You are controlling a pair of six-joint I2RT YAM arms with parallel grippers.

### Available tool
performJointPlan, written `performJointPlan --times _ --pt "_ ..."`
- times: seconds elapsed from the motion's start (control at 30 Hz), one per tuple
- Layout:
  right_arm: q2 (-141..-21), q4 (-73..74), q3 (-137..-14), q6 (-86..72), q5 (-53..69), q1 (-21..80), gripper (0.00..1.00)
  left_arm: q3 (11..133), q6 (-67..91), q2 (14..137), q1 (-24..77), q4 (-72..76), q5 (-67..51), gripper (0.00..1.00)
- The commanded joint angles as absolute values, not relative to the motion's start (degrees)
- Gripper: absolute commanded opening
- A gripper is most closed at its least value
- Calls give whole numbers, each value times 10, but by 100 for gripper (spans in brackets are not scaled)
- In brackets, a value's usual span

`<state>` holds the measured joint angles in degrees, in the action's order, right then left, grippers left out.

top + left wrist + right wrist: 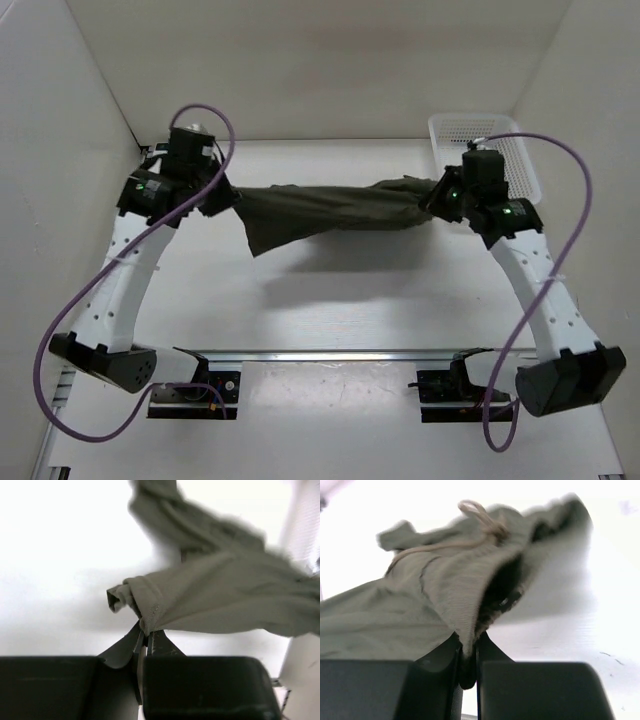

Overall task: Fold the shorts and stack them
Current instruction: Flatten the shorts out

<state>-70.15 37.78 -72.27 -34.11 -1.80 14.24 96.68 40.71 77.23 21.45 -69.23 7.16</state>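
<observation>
Left jaws and right jaws are pinching the wrinkly olive-green cloth shorts [320, 208], holding them stretched over the white desk [350, 315].

A white tabletop [330, 330] is enclosed by plain white panels, a left wall [60, 130], a far wall [320, 60] and a right wall [590, 100], under bright, even light that leaves one soft grey shadow [330, 285] near its middle.

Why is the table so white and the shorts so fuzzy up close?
Left wrist view: glare bleaches the table white; the shorts blur farther away. Right wrist view: same glare, soft drawstring. Top view: sharper, with a faint shadow under the shorts.
</observation>
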Motion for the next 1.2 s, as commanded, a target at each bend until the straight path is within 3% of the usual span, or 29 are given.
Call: performJointPlan --times 0.0,0.33,0.53,0.73,0.93,1.03,1.17 --pt "-646 465 -802 -295 -44 137 0 1071 387 734 200 -728 107 11" --pt "-560 630 -1016 -255 -3 137 0 1358 376 672 187 -803 203 11" --pt "-549 714 -1135 -261 4 137 0 1432 365 652 187 -822 230 11" --pt "-560 678 -1078 -281 14 137 0 1377 352 684 187 -811 186 11" --pt "-627 537 -909 -298 21 137 0 1171 332 728 187 -684 147 11" --pt "-720 467 -854 -298 34 137 0 1095 327 796 181 -633 116 11" --pt "-934 388 -882 -286 23 137 0 1093 321 921 158 -585 80 11"
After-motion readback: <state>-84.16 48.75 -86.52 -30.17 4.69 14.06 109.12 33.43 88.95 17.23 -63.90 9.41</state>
